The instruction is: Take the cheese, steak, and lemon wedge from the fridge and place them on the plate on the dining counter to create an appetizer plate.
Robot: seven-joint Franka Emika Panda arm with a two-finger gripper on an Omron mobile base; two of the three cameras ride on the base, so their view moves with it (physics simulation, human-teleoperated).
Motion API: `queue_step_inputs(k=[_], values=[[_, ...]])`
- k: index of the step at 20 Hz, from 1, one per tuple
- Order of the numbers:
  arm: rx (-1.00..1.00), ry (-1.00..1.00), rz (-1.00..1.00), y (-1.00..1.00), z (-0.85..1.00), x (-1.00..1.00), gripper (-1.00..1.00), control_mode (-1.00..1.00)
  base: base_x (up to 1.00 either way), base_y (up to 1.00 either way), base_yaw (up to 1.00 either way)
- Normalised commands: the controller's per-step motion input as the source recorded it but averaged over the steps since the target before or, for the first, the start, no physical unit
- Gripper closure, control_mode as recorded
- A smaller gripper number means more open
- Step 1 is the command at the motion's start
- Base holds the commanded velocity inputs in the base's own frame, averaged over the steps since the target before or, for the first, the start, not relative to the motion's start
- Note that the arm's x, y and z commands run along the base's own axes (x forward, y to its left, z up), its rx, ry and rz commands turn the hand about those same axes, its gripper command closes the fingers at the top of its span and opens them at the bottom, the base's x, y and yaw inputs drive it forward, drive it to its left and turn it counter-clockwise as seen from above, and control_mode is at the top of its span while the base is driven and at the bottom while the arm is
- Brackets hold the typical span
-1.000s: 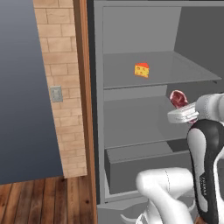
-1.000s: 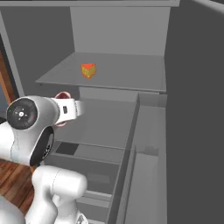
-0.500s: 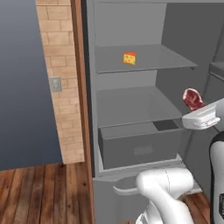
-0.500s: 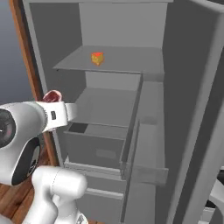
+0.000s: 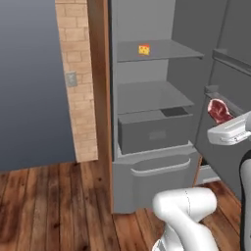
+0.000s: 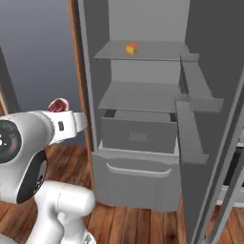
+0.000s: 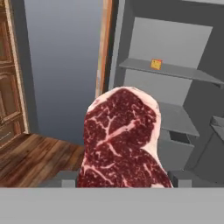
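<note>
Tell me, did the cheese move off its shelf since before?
No. The cheese sits on the fridge's top shelf, the same spot as earlier. It looks shifted in the pictures because the robot's base and cameras backed away from the fridge.

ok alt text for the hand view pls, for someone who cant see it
A raw red steak with a whitish fat rim stands upright in the claw, close to the camera. Behind it is the open grey fridge, with a small orange cheese wedge on its upper shelf, and a wood floor at the left.
</note>
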Motion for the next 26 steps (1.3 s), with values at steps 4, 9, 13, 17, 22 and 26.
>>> queue_step_inputs(k=[4,9,13,17,22,26], values=[[0.00,0.00,0.00,0.00,0.00,0.00,1.00,1.00,-1.00,1.00,-0.04],[0.00,0.00,0.00,0.00,0.00,0.00,1.00,1.00,-1.00,1.00,0.00],[0.00,0.00,0.00,0.00,0.00,0.00,1.00,1.00,-1.00,0.98,0.00],[0.00,0.00,0.00,0.00,0.00,0.00,1.00,1.00,-1.00,0.78,0.00],[0.00,0.00,0.00,0.00,0.00,0.00,1.00,1.00,-1.00,0.32,0.00],[0.00,0.00,0.00,0.00,0.00,0.00,1.00,1.00,-1.00,-0.25,0.00]])
